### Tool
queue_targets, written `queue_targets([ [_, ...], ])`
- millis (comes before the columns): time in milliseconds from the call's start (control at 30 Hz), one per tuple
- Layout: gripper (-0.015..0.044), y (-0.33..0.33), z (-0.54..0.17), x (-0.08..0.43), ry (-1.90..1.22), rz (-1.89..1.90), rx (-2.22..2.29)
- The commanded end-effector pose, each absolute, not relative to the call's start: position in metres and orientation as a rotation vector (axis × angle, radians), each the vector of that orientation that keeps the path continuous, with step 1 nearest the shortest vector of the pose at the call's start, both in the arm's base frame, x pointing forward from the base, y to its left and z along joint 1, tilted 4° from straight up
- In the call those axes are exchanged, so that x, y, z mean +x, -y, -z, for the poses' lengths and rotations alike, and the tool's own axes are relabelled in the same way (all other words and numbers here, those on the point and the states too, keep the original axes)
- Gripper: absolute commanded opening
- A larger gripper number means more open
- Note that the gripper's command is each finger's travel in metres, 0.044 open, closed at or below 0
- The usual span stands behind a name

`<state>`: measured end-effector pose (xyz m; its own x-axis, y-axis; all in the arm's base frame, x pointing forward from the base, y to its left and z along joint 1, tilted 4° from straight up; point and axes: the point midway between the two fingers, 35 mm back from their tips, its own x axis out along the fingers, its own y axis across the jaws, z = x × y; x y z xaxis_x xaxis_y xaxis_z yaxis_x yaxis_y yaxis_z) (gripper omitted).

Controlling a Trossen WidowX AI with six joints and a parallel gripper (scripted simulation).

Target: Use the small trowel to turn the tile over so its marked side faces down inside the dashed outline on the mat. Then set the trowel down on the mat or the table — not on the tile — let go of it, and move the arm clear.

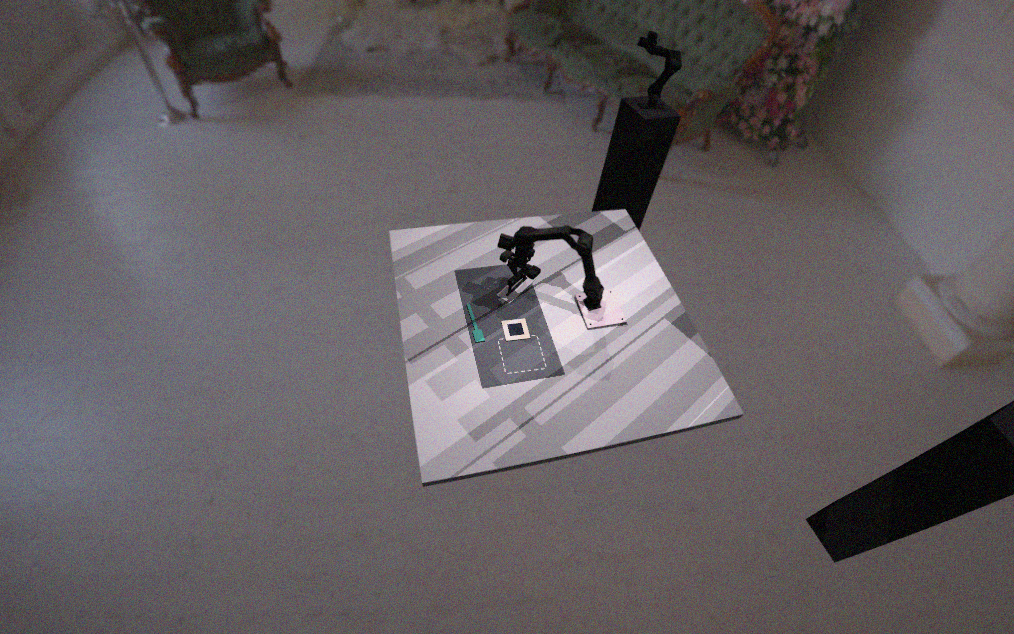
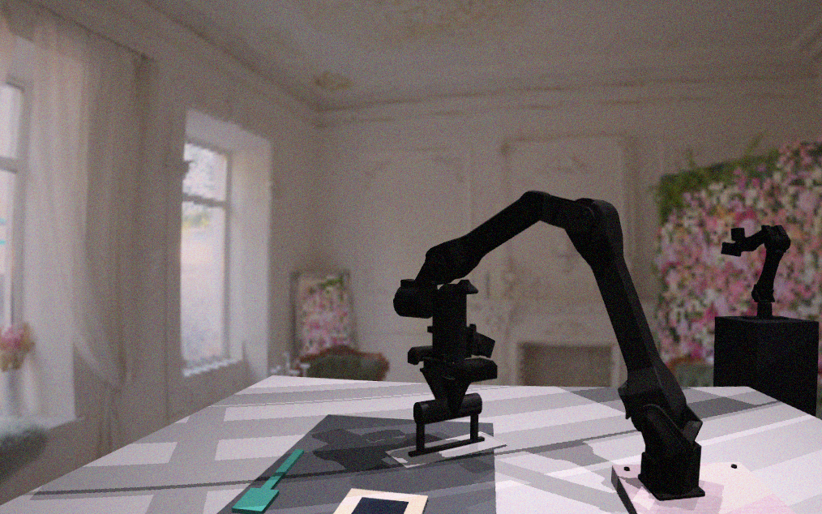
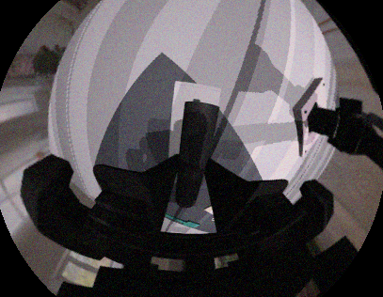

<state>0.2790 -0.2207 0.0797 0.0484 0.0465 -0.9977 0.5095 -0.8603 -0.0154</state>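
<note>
The trowel has a thick black bar handle on two posts above a thin, pale flat blade. Its blade appears to lie flat at the far part of the dark mat. My gripper points down and is shut on the trowel's handle. The square tile, cream with a dark blue square facing up, lies flat mid-mat. It is beside the dashed outline, at the outline's edge nearer the trowel. The outline is out of view in the exterior view.
A teal spatula-shaped tool lies on the mat's left side in the top and exterior views, beside the tile. The arm's pale base plate stands right of the mat. Another arm stands on a black pedestal behind the table.
</note>
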Motion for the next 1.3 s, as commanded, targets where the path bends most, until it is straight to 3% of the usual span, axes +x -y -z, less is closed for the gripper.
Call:
queue_targets([
  [0,0.013,0.2203,-0.0794,0.2797,-0.558,1.872,1.997],
  [267,0.013,0.2203,-0.0794,0.2797,-0.52,1.9,2.025],
  [1267,0.013,0.2203,-0.0793,0.2797,0.414,2.378,2.48],
])
